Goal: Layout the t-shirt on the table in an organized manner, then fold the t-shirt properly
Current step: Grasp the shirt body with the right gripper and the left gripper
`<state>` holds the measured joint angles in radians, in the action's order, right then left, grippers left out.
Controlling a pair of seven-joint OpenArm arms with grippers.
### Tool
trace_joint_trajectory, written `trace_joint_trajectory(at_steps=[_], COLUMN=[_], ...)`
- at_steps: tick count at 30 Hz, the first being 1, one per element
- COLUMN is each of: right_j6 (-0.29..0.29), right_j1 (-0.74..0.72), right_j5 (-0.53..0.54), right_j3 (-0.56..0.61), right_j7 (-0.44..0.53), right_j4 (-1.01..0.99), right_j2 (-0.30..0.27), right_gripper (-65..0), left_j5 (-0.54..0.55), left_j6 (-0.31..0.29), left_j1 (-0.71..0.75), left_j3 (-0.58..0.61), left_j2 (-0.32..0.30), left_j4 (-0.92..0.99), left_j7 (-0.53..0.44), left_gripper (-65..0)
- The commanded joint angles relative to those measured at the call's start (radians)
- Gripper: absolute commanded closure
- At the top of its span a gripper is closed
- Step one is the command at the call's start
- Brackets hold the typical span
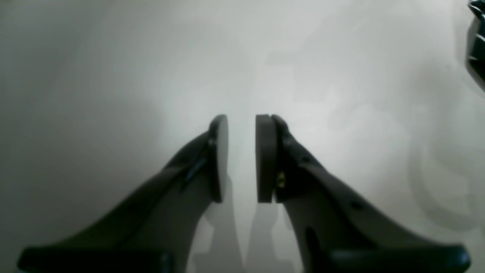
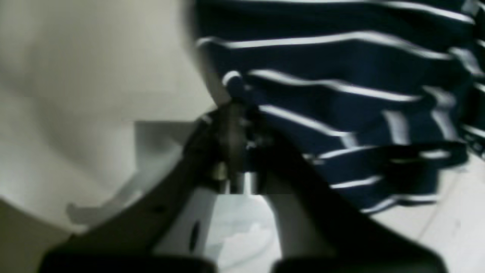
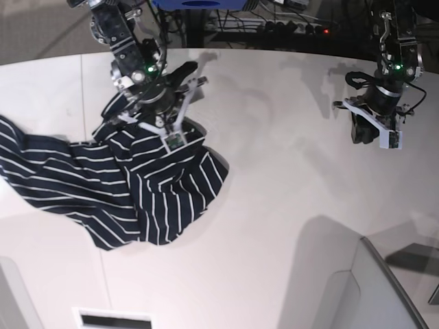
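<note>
Though blur smears the right wrist view, the right gripper (image 2: 237,113) is pinched on the striped t-shirt (image 3: 103,185), which lies bunched on the white tabletop (image 3: 288,192), its left end cut off. Well apart, the left gripper (image 1: 242,157) hovers narrowly parted, empty.

This looks like a robotics lab or test bench rather than a home. 2 robot arms (image 3: 130,62) with green indicator lights and exposed wiring are mounted over a large white table (image 3: 274,178) with a curved edge. Behind the table, bundles of cables (image 3: 226,17) and a power strip with a red light (image 3: 302,29) lie on a dark floor. A blue stand base (image 3: 199,4) sits at the top edge.
</note>
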<state>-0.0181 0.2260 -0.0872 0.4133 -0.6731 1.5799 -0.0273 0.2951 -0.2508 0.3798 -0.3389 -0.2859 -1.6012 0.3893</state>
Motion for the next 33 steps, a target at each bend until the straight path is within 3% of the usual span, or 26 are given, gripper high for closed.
trace_joint_trajectory(at_steps=[1, 5, 11, 17, 20, 23, 25, 27, 31, 33], right_j6=[-0.001, 0.000, 0.000, 0.000, 0.000, 0.000, 0.000, 0.000, 0.000, 0.000], right_j1=[0.003, 0.054, 0.057, 0.054, 0.054, 0.054, 0.056, 0.056, 0.065, 0.066], right_j5=[-0.003, -0.003, -0.003, -0.004, -0.004, -0.004, -0.004, -0.004, -0.004, -0.004], right_j3=[-0.024, -0.118, -0.130, -0.130, -0.130, -0.130, -0.130, -0.130, -0.130, -0.130], right_j7=[0.017, -0.010, -0.155, -0.153, -0.153, -0.153, -0.155, -0.158, -0.159, -0.159], right_j4=[0.043, 0.207, 0.411, 0.439, 0.439, 0.439, 0.439, 0.439, 0.437, 0.437], right_j2=[0.000, -0.030, -0.095, -0.099, -0.099, -0.099, -0.116, -0.130, -0.138, -0.144], right_gripper=[-0.8, 0.0, 0.0, 0.0, 0.0, 0.0, 0.0, 0.0, 0.0, 0.0], left_j5=[0.008, 0.008, 0.008, 0.017, 0.023, 0.114, 0.224, 0.346, 0.500, 0.536], left_j6=[0.001, 0.000, 0.000, 0.000, 0.000, 0.000, 0.000, 0.000, -0.002, -0.005], left_j1=[-0.003, -0.006, -0.011, -0.075, -0.124, -0.164, -0.184, -0.204, -0.238, -0.264], left_j3=[-0.002, 0.005, 0.160, 0.352, 0.446, 0.459, 0.456, 0.456, 0.456, 0.461], left_j2=[-0.013, -0.006, -0.014, -0.005, 0.032, 0.086, 0.089, 0.083, 0.055, 0.058], left_j4=[-0.017, -0.017, -0.017, 0.002, 0.034, 0.078, 0.111, 0.146, 0.232, 0.275], left_j7=[-0.022, -0.022, -0.023, -0.025, -0.023, -0.023, -0.023, -0.026, -0.031, -0.031], left_gripper=[-12.8, -12.8, -12.8, -12.8, -12.8, -14.0, -15.1, -23.4, -47.1, -51.0])
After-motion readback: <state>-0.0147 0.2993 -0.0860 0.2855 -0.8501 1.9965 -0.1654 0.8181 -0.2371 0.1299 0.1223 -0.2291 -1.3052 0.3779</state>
